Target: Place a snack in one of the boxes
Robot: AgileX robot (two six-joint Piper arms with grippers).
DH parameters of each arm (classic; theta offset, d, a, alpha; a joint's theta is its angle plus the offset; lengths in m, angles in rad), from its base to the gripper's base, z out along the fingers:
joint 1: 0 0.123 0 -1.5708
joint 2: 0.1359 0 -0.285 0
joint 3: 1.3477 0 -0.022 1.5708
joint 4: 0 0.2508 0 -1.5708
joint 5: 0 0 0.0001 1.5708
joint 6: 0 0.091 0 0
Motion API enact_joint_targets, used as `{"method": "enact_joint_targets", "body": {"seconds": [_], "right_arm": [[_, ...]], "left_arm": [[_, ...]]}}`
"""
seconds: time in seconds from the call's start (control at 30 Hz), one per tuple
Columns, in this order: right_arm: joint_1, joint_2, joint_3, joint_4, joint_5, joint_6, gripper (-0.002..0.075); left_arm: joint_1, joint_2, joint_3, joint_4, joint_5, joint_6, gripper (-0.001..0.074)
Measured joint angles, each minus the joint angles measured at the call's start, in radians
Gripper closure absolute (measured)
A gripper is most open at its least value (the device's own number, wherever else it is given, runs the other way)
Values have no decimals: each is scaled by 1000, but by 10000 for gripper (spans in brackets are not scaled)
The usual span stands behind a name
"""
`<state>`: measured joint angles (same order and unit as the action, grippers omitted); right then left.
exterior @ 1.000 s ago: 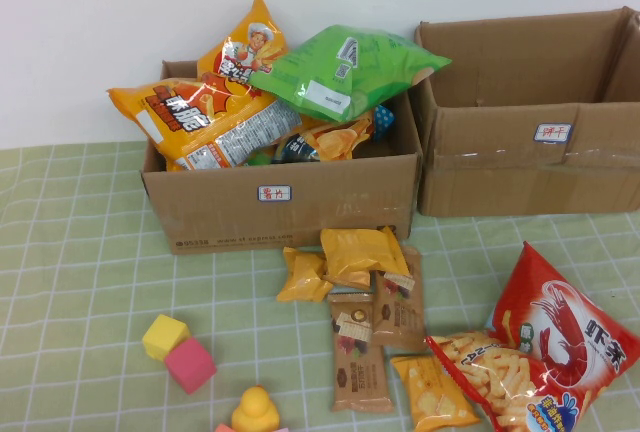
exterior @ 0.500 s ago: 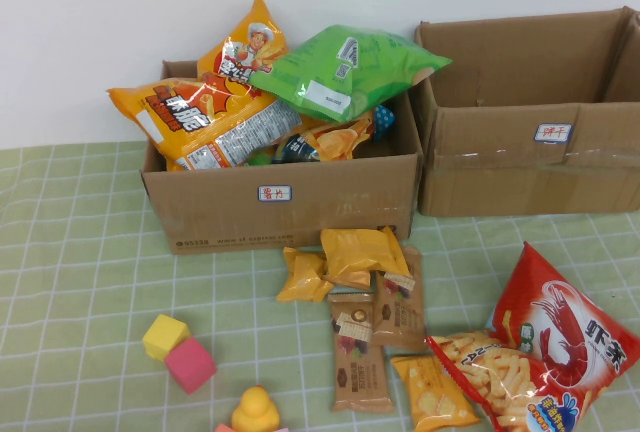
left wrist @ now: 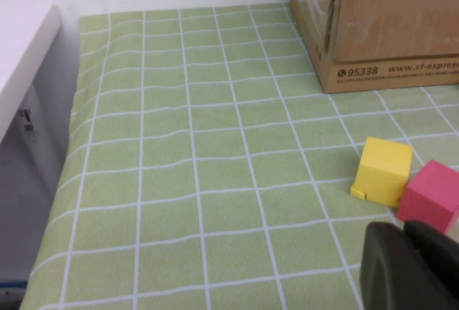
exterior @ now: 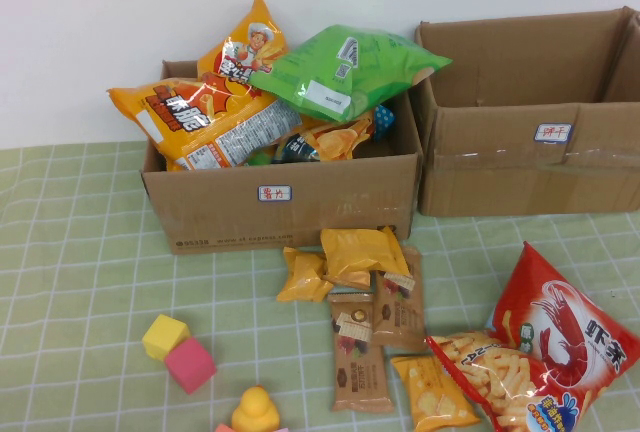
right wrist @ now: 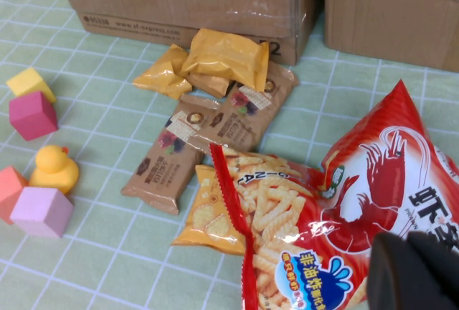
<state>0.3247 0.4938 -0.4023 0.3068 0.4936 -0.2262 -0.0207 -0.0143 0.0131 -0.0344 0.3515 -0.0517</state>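
Two brown cardboard boxes stand at the back. The left box (exterior: 300, 214) is heaped with chip bags, orange (exterior: 200, 117) and green (exterior: 345, 70). The right box (exterior: 500, 167) shows no contents from here. Loose snacks lie in front: yellow packs (exterior: 355, 252), brown bars (exterior: 360, 357), a small orange pack (exterior: 432, 392) and a big red shrimp-chip bag (exterior: 560, 337). Neither gripper shows in the high view. My left gripper (left wrist: 405, 267) is shut and empty, well above the cloth near a pink cube (left wrist: 430, 195). My right gripper (right wrist: 414, 270) is shut and empty, well above the table.
A yellow cube (exterior: 164, 335), a pink cube (exterior: 190, 364) and a yellow duck (exterior: 256, 412) sit at the front left on the green checked cloth (exterior: 80, 252). More cubes (right wrist: 39, 209) lie by the duck. The table's left edge (left wrist: 64, 159) drops off beside a white surface.
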Motion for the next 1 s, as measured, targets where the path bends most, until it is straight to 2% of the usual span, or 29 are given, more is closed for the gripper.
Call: {"method": "enact_joint_targets", "body": {"seconds": [0.23,0.47,0.57,0.77,0.9,1.0], "right_arm": [[0,-4,7,2,0,-2,716],[-14,-92,119,-8,-43,-43,716],[-71,-192,207,-8,-80,-47,716],[-245,-449,346,1,-212,-47,716],[-281,-502,423,1,-339,-34,716],[-292,-502,430,-100,-377,87,716]], "left_arm": [[0,0,0,0,0,0,737],[0,0,0,0,0,-3,737],[0,0,0,-2,0,-3,737],[0,0,0,-2,0,-4,737],[0,0,0,-2,0,-5,737],[0,0,0,-2,0,-5,737]]}}
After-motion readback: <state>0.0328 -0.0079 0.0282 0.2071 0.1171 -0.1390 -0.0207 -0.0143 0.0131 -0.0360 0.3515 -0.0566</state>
